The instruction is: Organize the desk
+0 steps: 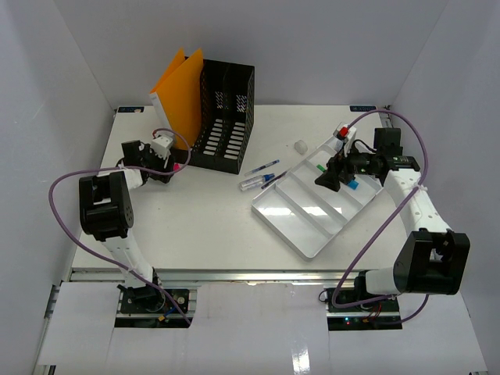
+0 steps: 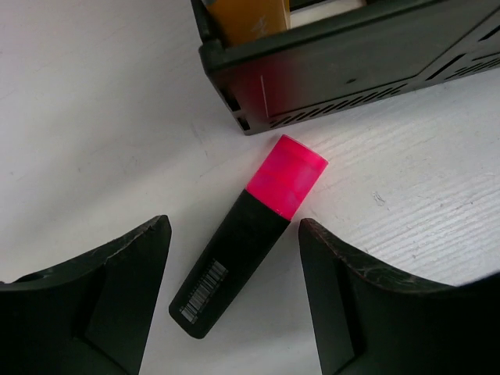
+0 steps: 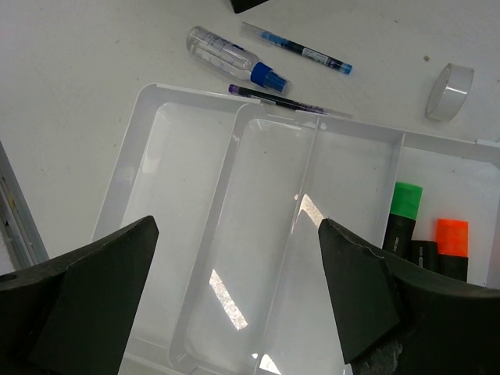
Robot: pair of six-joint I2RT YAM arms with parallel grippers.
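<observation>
The white desk (image 1: 195, 226) carries scattered stationery. A black highlighter with a pink cap (image 2: 246, 234) lies on it beside the black file holder (image 2: 351, 62). My left gripper (image 2: 234, 297) is open, its jaws on either side of the highlighter's barrel without touching it; in the top view it (image 1: 173, 166) sits at the holder's left corner. My right gripper (image 3: 234, 297) is open and empty above the white compartmented tray (image 3: 195, 156), over its far end in the top view (image 1: 332, 178). A green highlighter (image 3: 402, 215) and an orange highlighter (image 3: 451, 242) lie in one tray compartment.
A blue pen (image 3: 301, 51), a clear bottle with a blue cap (image 3: 234, 58), a dark pen (image 3: 277, 100) and a clear tape roll (image 3: 449, 92) lie on the desk beyond the tray. Orange folders (image 1: 180, 90) stand in the left slot of the file holder (image 1: 223, 117). A metal rail (image 1: 234, 275) runs along the near edge.
</observation>
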